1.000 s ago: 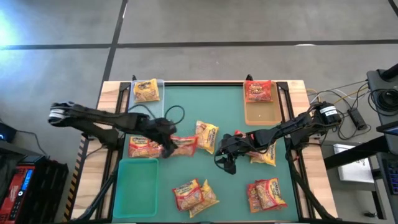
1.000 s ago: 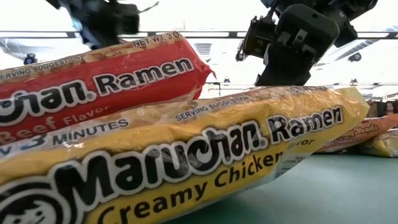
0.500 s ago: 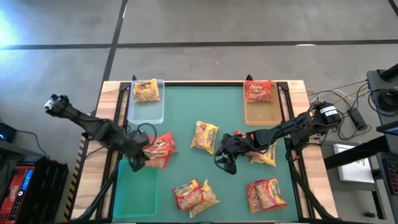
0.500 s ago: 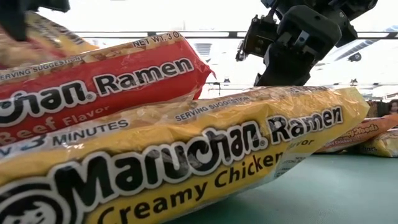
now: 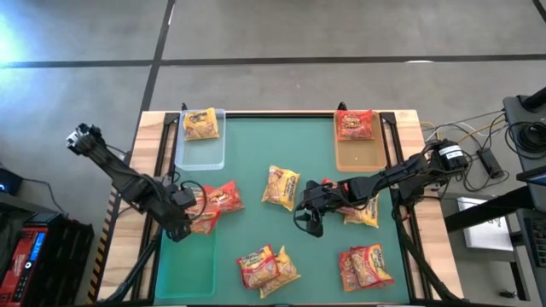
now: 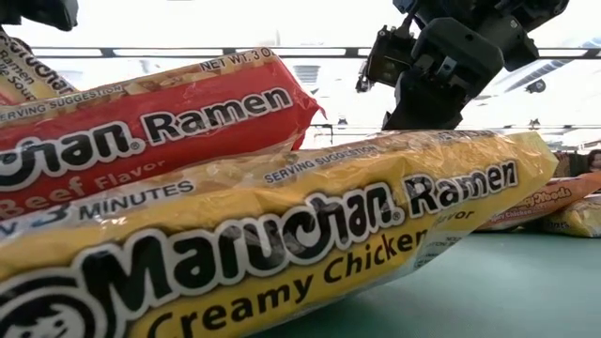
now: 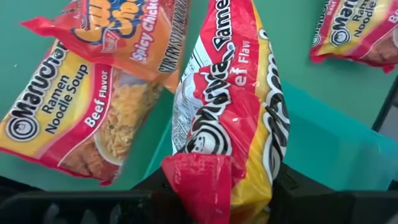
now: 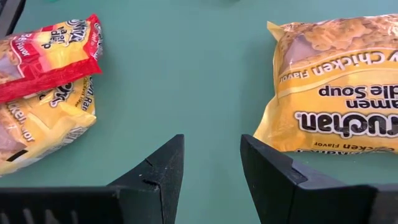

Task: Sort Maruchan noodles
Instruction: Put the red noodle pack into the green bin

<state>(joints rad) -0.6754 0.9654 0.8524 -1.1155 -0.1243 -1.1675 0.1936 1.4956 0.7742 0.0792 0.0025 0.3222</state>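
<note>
I have the left gripper (image 7: 217, 186) pinching a beef packet (image 7: 233, 118) over the table's left side, the right gripper (image 8: 211, 168) spread above bare mat. Two packets sit in trays (one yellow (image 5: 201, 124), one red (image 5: 354, 124)); most still lie loose.

1. I'm seeing two slim, dark, jointed arms, with a pale grey cap showing on the left arm's outer joint.
2. I'm looking past the right gripper (image 8: 211, 171) at two matte black, wedge-shaped fingers (image 8: 155, 171).
3. Thin black cables are looping beside each wrist.
</note>
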